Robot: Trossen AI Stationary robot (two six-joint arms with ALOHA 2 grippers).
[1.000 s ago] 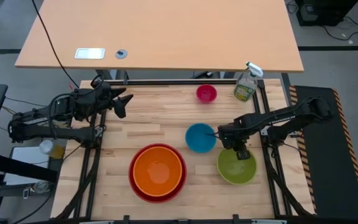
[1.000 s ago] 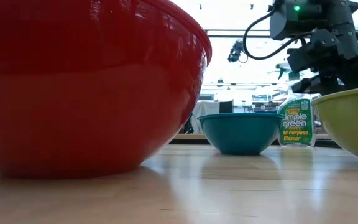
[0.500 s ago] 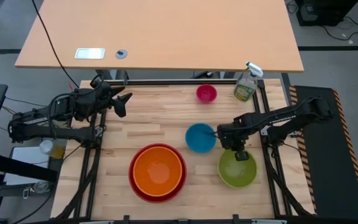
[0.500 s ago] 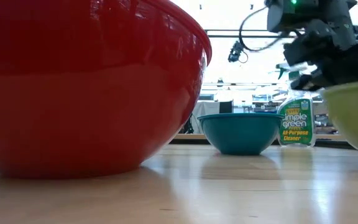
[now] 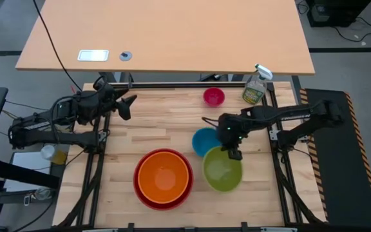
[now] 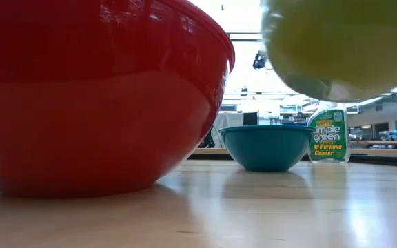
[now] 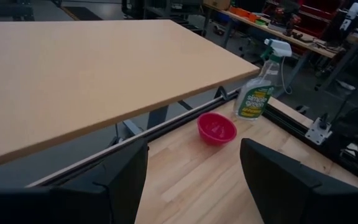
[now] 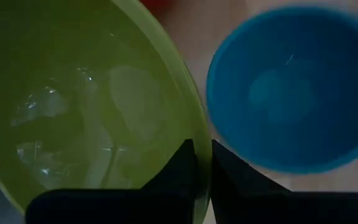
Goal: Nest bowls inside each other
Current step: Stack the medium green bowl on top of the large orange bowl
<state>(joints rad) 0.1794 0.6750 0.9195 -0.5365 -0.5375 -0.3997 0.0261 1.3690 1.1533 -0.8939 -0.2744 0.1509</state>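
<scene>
Currently the green bowl [image 5: 222, 170] is held by its rim in the right gripper [image 5: 234, 154], whose fingers [image 8: 185, 163] are pinched together on either side of the bowl's wall. In the low view the bowl [image 6: 340, 45] is seen lifted clear of the wooden table [image 5: 166, 125], its underside hanging above the blue bowl [image 6: 267, 145]. From above, the green bowl lies at about five o'clock of the blue bowl [image 5: 204, 140], overlapping its edge, and at three o'clock of the orange bowl [image 5: 163, 177], which is nested inside the red bowl [image 5: 142, 194]. The magenta-pink bowl [image 5: 214, 96] is set apart at twelve o'clock of the blue one, with a Simple Green spray bottle [image 5: 255, 86] at its three o'clock. The left gripper [image 5: 128, 106] is parked at the table's ten o'clock corner with its fingers [image 7: 126, 174] spread apart, nothing between them.
</scene>
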